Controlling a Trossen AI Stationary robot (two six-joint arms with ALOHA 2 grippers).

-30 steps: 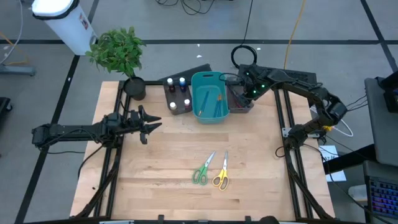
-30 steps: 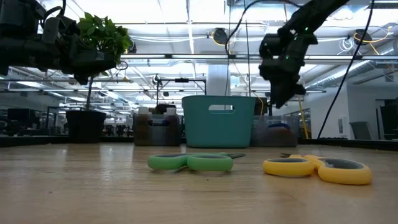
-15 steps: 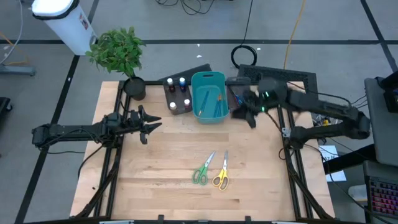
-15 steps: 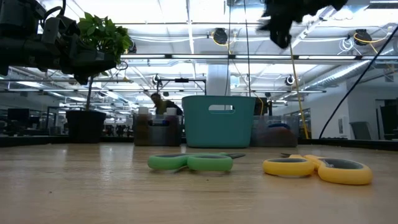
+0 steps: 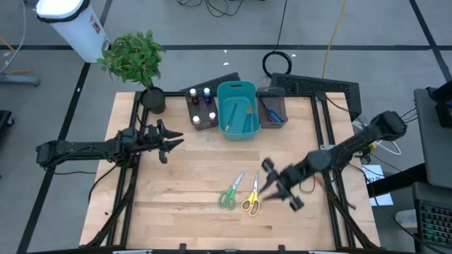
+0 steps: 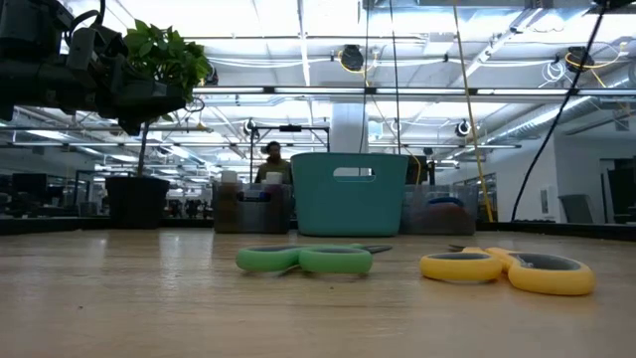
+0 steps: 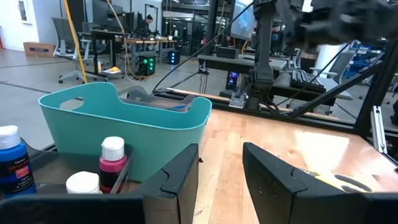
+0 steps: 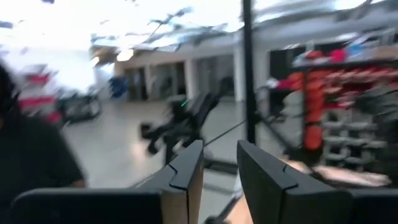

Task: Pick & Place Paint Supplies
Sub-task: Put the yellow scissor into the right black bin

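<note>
Green scissors (image 5: 229, 193) (image 6: 303, 261) and yellow scissors (image 5: 251, 197) (image 6: 507, 268) lie flat, side by side, on the table's near middle. My right gripper (image 5: 272, 185) (image 8: 219, 149) hovers open just right of the yellow pair, touching nothing, and is out of the low view. My left gripper (image 5: 169, 144) (image 7: 221, 152) waits open above the table's left side. Small bottles (image 5: 201, 106) (image 7: 112, 158) stand in a dark bin. Thin brushes (image 5: 247, 113) lie in the teal bin (image 5: 236, 88). Blue and red scissors (image 5: 272, 113) lie in the right dark bin.
A potted plant (image 5: 138, 60) stands at the far left corner. The three bins sit in a row along the far edge, the teal bin (image 6: 348, 194) in the middle. Bare wood lies around the two scissors. A person (image 6: 273, 159) shows in the room behind.
My right gripper has swung from above the right dark bin at the far edge, up out of the low view, then toward the near edge, and now hangs beside the yellow scissors. The scissors and the left arm have kept still.
</note>
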